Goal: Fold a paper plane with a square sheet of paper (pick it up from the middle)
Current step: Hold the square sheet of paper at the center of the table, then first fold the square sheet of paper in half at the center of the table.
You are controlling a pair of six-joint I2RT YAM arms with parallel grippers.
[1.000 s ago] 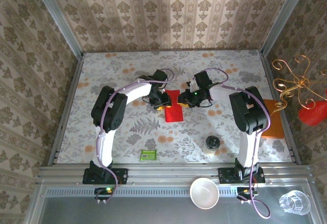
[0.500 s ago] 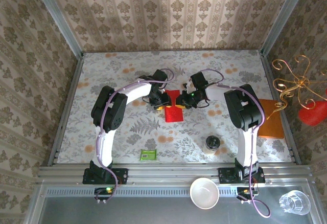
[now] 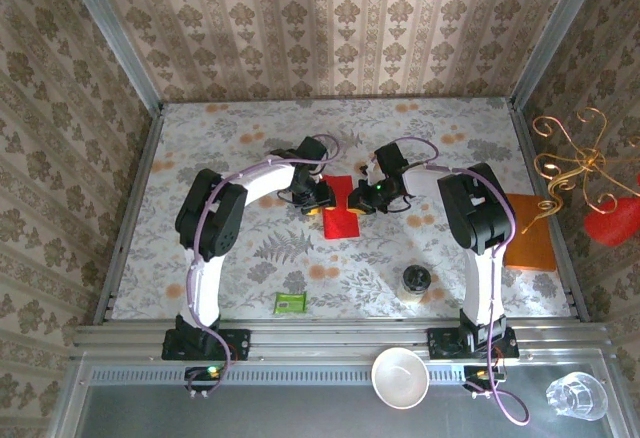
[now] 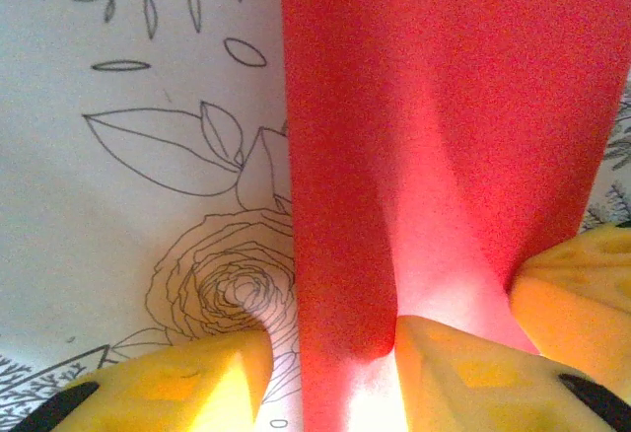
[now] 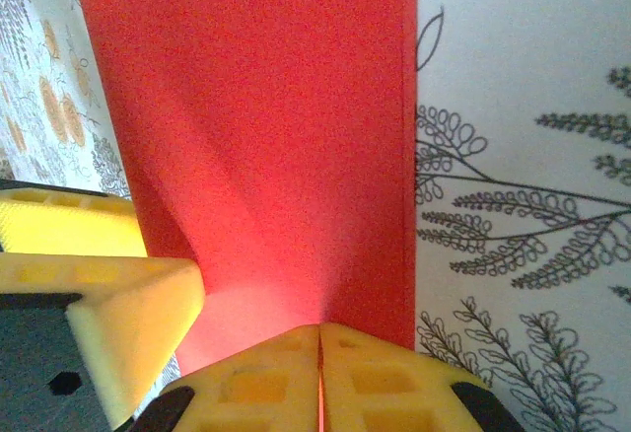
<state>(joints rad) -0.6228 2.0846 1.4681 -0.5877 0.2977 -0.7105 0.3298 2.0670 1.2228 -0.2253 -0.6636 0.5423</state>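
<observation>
Narrowed since a second ago, the right gripper (image 5: 320,338) is being pinched shut on an edge of the red paper (image 3: 341,216), mid-way across the table (image 3: 450,128). The left gripper (image 4: 330,358) is being held spread, straddling the opposite edge.

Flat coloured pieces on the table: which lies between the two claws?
The red square sheet of paper, mid-table, with left gripper and right gripper on it; orange pad and green packet lie apart.
</observation>
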